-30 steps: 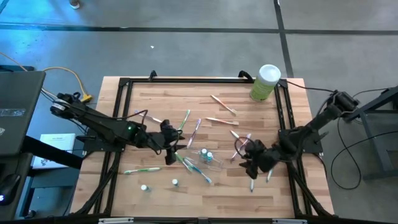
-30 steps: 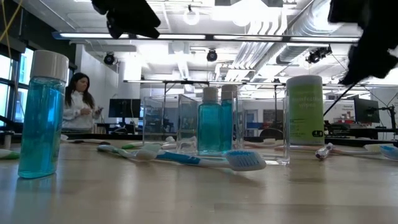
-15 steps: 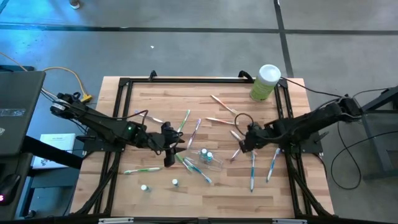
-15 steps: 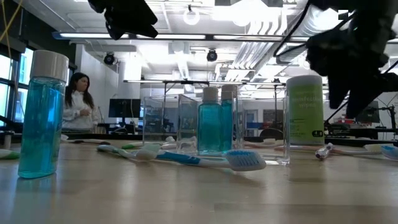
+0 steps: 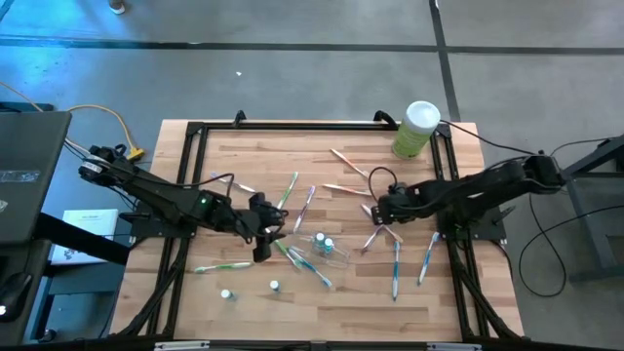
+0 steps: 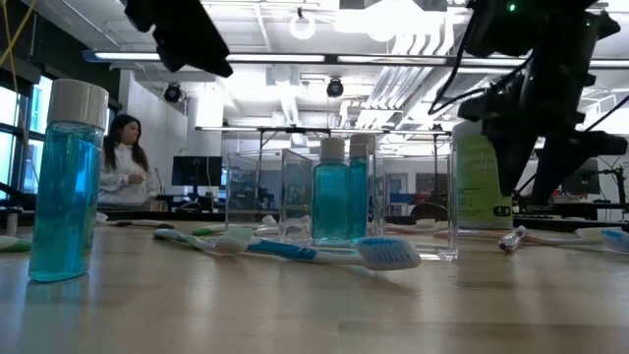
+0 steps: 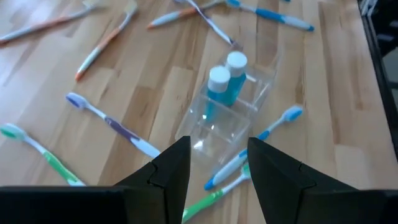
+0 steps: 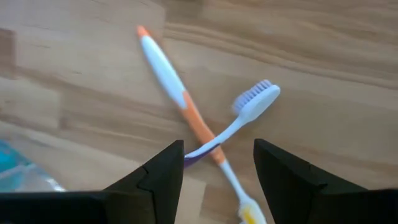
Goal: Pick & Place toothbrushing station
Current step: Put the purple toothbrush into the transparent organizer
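With its jaws part open and empty, the right gripper (image 8: 214,171) hovers over two crossed toothbrushes (image 8: 208,134) just beside the clear holder (image 5: 330,249), so it should drop squarely on one handle, while the left gripper (image 7: 217,165), also part open, waits beyond the holder.

You have roughly a dozen toothbrushes (image 5: 290,188) scattered across the bench (image 5: 458,302); where they cross each other the exact number is hard to fix. Among them you can pick out about four blue, three green, two purple or pink, and three orange-and-white. You have four small teal bottles (image 5: 226,293) with white caps: two stand in the one clear holder (image 5: 336,253) and two sit loose. There is one pale-green canister (image 5: 416,129) and one person (image 6: 123,162) in the room behind.
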